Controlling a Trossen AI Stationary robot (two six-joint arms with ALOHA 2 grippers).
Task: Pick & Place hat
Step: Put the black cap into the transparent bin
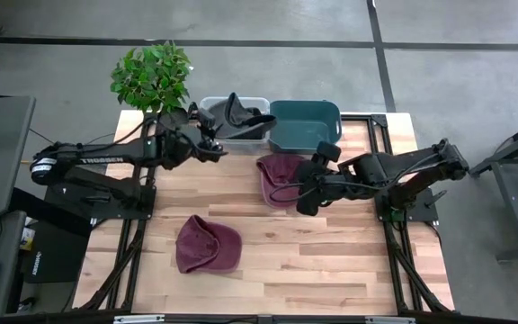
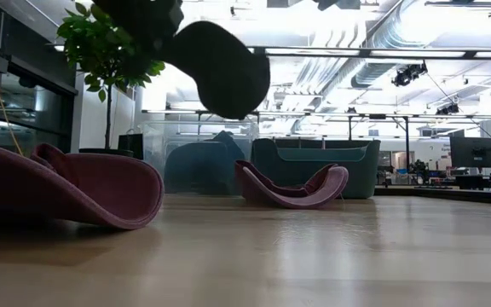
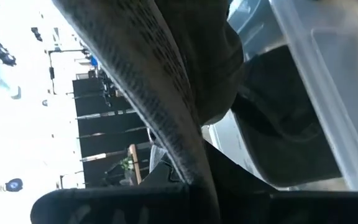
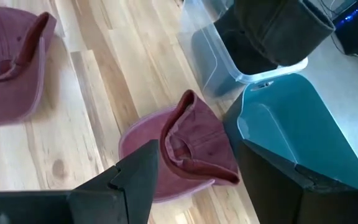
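A dark hat (image 1: 241, 112) hangs over the clear bin (image 1: 207, 110), and my left gripper (image 1: 212, 137) is shut on it. In the low view the dark hat (image 2: 220, 68) dangles well above the table. A maroon hat (image 1: 280, 178) lies on the wood in front of the teal bin (image 1: 304, 126). My right gripper (image 4: 197, 183) is open and hovers above this maroon hat (image 4: 194, 146), one finger on either side, touching nothing. A second maroon hat (image 1: 207, 245) lies nearer the table's near edge and rests on its brim and crown. My left gripper pinches the dark hat between its two fingers on a stitched edge of the fabric (image 3: 179, 130); the cloth fills the wrist view and hides the exact spot. It reaches in level from the table's left. The hat hangs below the fingers, lifted clear of the table.
A potted plant (image 1: 151, 76) stands at the far left corner, next to the clear bin. The two bins sit side by side along the far edge. Bare wood shows between the two maroon hats and along the near edge (image 1: 331, 270).
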